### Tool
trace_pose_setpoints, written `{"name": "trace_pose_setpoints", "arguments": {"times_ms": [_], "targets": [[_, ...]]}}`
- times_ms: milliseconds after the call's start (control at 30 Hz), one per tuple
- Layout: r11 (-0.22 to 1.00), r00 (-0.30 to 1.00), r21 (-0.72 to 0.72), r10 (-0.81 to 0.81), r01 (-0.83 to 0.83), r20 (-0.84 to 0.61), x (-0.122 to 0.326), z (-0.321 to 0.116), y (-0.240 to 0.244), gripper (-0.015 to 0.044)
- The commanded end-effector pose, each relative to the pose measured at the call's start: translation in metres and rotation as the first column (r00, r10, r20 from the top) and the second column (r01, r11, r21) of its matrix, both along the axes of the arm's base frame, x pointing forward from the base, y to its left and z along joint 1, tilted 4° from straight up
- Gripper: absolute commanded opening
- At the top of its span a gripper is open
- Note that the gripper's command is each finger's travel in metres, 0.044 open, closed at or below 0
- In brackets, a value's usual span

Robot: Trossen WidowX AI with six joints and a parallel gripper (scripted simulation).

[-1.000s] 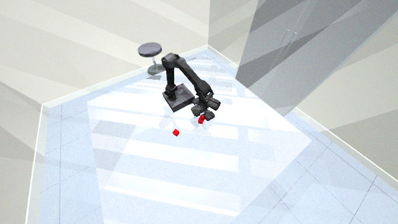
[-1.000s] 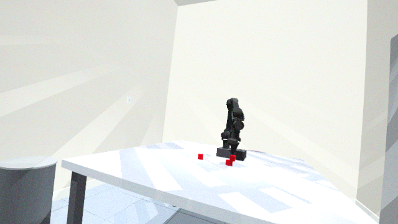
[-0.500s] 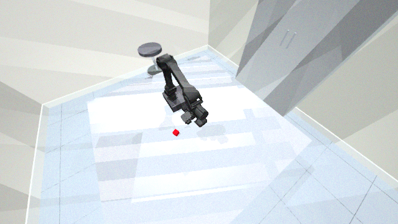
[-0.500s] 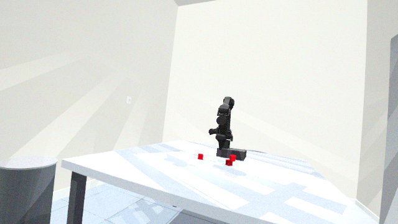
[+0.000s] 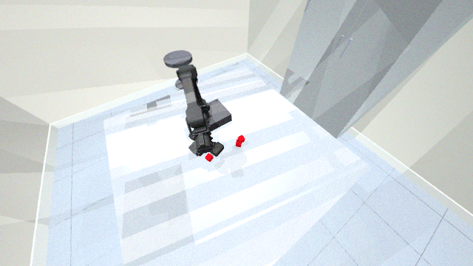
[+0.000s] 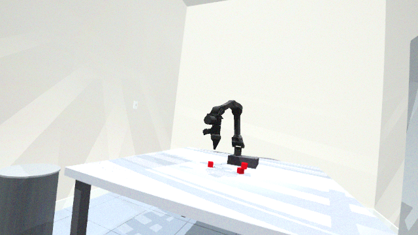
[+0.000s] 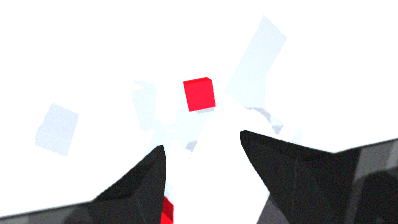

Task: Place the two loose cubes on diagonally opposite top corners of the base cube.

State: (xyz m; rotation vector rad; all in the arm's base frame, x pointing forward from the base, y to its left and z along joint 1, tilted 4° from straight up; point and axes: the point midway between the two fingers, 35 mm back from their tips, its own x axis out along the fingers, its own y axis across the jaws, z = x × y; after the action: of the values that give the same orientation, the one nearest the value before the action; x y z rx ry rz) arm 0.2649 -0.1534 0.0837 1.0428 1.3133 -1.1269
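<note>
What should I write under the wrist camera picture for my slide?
Open gripper hanging above the white table, its dark fingers empty, with a lone red cube lying ahead.

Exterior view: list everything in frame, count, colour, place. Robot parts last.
Loose cube: 1, red, alone on the table top, below the end effector.
Stacked cubes: 2, red, one perched on the other, in front of the arm's mount.
Table: 1, white top, dark leg at left.
Cylinder: 1, grey, on the floor at lower left.
Wall plate: 1, white, on the left wall.
Arm: 1, black, on a dark mount plate.
End effector: 1, black, open, empty, pointing down above the table.
</note>
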Motion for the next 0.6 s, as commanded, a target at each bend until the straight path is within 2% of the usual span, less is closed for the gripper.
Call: {"name": "trace_pose_setpoints", "arguments": {"times_ms": [0,167,400,567], "targets": [[0.999,0.999,-0.003,0.043,-0.043,-0.001,-0.01,0.006,-0.015,0.0265],[0.999,0.999,-0.003,0.043,-0.043,-0.001,-0.009,0.001,-0.015,0.0265],[0.999,0.999,-0.003,0.043,-0.043,-0.001,-0.013,-0.054,-0.016,0.0265],[0.999,0.999,-0.003,0.043,-0.043,-0.001,-0.013,-0.059,-0.016,0.0265]]}}
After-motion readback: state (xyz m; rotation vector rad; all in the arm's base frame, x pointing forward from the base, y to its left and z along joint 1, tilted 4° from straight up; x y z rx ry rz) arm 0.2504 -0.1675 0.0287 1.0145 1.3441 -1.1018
